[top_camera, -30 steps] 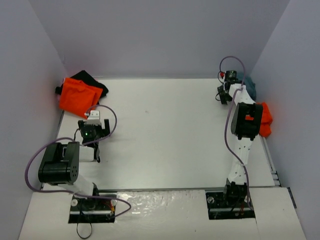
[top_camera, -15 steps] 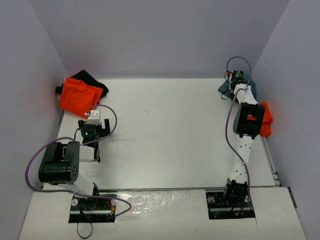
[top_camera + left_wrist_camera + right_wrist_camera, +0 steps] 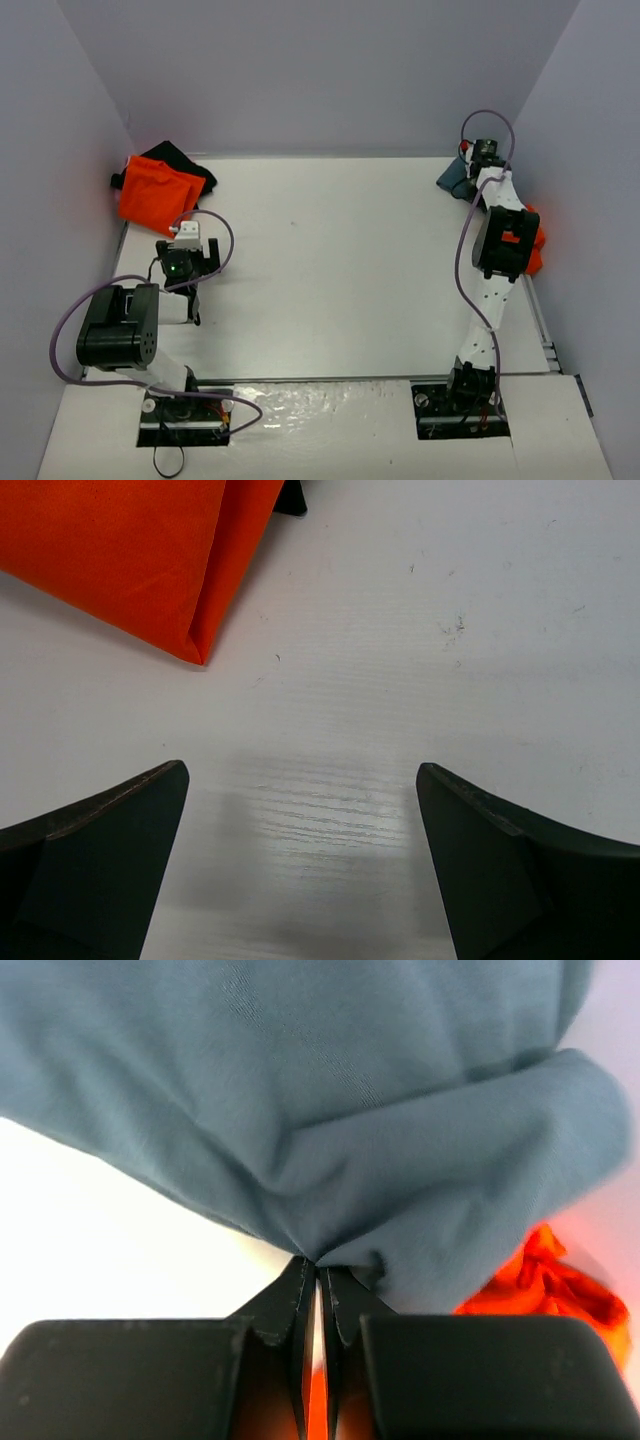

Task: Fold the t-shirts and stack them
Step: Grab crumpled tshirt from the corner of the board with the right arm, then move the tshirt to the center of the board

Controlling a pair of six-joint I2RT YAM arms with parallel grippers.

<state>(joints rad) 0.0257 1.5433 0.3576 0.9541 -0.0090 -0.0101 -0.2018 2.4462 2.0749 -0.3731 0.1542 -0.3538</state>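
A slate-blue t-shirt (image 3: 455,180) lies bunched in the far right corner and fills the top of the right wrist view (image 3: 300,1080). My right gripper (image 3: 472,176) is shut on a pinched fold of its near edge (image 3: 318,1265). A crumpled orange t-shirt (image 3: 534,240) lies beside the right arm, and it shows under the blue cloth in the right wrist view (image 3: 560,1285). At the far left a folded orange t-shirt (image 3: 155,195) rests on a black t-shirt (image 3: 182,160). My left gripper (image 3: 185,255) hangs open over bare table (image 3: 300,780), short of the folded orange t-shirt's corner (image 3: 130,550).
Grey walls close in the white table (image 3: 330,260) on the left, far and right sides. The right wall stands close behind the blue and orange cloth. A sliver of the black t-shirt (image 3: 292,498) shows past the folded orange one.
My right gripper has swung right toward the far corner and closed on the slate-blue t-shirt's edge. The left arm has not moved.
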